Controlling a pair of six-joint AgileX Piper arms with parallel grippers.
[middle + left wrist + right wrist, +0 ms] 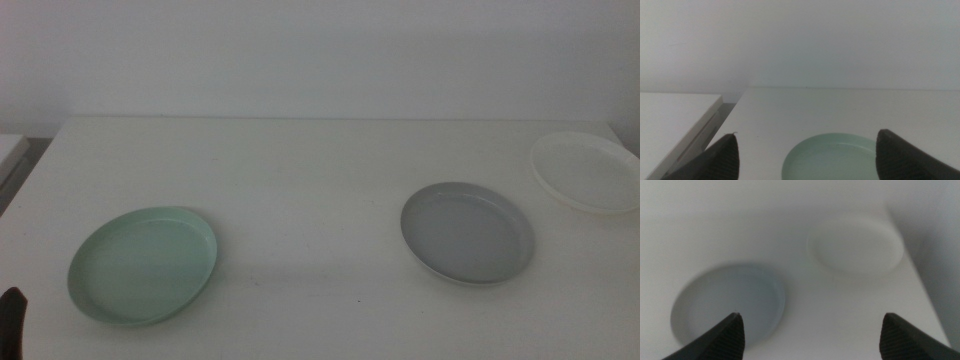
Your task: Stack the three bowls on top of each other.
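Three bowls lie apart on the white table. The mint green bowl [143,264] is at the front left, the grey bowl [467,232] right of centre, and the white bowl [587,171] at the far right. In the left wrist view the green bowl [832,157] lies just ahead of my left gripper [807,160], whose jaws stand wide apart with nothing between them. That gripper shows only as a dark tip [12,322] at the middle view's bottom left. My right gripper [812,337] is open above the table, looking down on the grey bowl [727,305] and white bowl [855,245].
The table's left edge [30,170] borders a second white surface [675,120] with a dark gap between them. A white wall rises behind the table. The white bowl lies close to the table's right edge [925,280].
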